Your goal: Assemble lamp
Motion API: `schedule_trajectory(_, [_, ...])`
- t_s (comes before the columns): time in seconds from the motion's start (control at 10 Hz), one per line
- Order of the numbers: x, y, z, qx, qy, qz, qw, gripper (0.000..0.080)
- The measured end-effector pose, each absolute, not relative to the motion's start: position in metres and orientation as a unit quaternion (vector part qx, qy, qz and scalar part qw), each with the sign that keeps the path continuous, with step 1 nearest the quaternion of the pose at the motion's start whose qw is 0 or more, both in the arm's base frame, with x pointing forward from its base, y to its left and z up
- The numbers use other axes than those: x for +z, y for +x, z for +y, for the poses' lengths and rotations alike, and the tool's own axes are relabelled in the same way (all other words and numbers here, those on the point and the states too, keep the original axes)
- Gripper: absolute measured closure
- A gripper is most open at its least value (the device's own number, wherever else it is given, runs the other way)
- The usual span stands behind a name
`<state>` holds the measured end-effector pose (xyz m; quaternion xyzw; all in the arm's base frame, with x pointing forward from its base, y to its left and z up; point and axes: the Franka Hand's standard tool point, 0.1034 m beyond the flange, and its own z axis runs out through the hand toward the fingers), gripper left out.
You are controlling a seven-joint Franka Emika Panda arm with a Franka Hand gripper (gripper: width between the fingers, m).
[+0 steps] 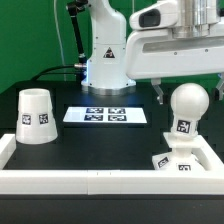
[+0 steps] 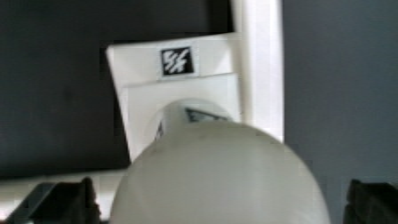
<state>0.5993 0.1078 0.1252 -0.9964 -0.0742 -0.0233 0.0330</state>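
Note:
The ball-shaped bulb stands upright on the small square stepped base at the exterior view's right, by the white rail. My gripper is open and straddles the top of the bulb, one finger on each side, neither touching it. In the wrist view the bulb fills the middle between the dark fingertips, with a gap at both sides, and the tagged base shows beyond it. The cup-like shade stands mouth down at the exterior view's left.
The marker board lies flat at the middle of the black table. A white rail runs along the front and up the right side, close to the base. The arm's white pedestal stands behind.

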Motion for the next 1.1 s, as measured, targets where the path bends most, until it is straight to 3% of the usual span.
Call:
schedule_trajectory(0.3, [0.125, 0.5999, 0.1056, -0.027, -0.968, -0.248, 0.014, 0.01])
schedule_trajectory(0.8, [0.1252, 0.6022, 0.1007, -0.031, -0.908, -0.417, 0.003, 0.01])
schedule_trajectory(1.1, [0.1238, 0.6093, 0.1007, -0.037, -0.827, -0.56, -0.022, 0.01])
